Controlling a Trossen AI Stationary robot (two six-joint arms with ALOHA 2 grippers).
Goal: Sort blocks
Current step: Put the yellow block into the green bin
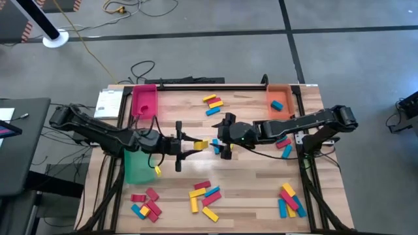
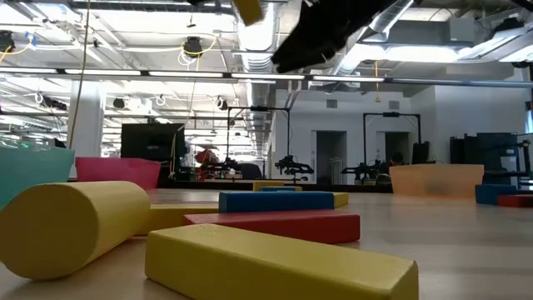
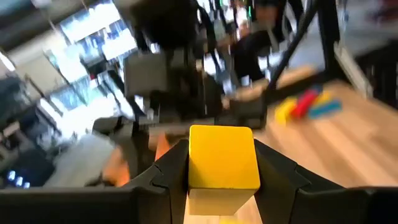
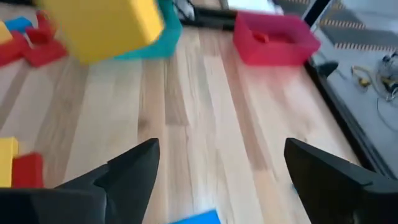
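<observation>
A yellow block [image 1: 201, 144] hangs over the middle of the table, and my left gripper [image 1: 194, 145] is shut on it. It shows end-on in the left wrist view [image 3: 224, 155]. My right gripper [image 1: 221, 138] faces it from the right, just past its free end. Its fingers [image 4: 134, 171] stand open and hold nothing. The yellow block [image 4: 99, 25] shows ahead of them, clear of both. More red, yellow and blue blocks lie in loose piles on the table: one at the far middle [image 1: 212, 104], several along the near side [image 1: 204, 197], one at the right [image 1: 284, 145]. My left gripper pinches the yellow block's two long sides [image 3: 189, 171] between its two fingers. The fingers come level from the table's left and lie along the block. Its square end [image 3: 224, 149] sticks out past the fingertips toward the right arm. The block is lifted clear of the table.
A pink tray [image 1: 144, 101] stands at the far left, an orange tray [image 1: 279, 98] holding a blue block at the far right, and a green tray [image 1: 137, 164] at the left under my left arm. A blue block [image 4: 196, 218] lies below my right gripper.
</observation>
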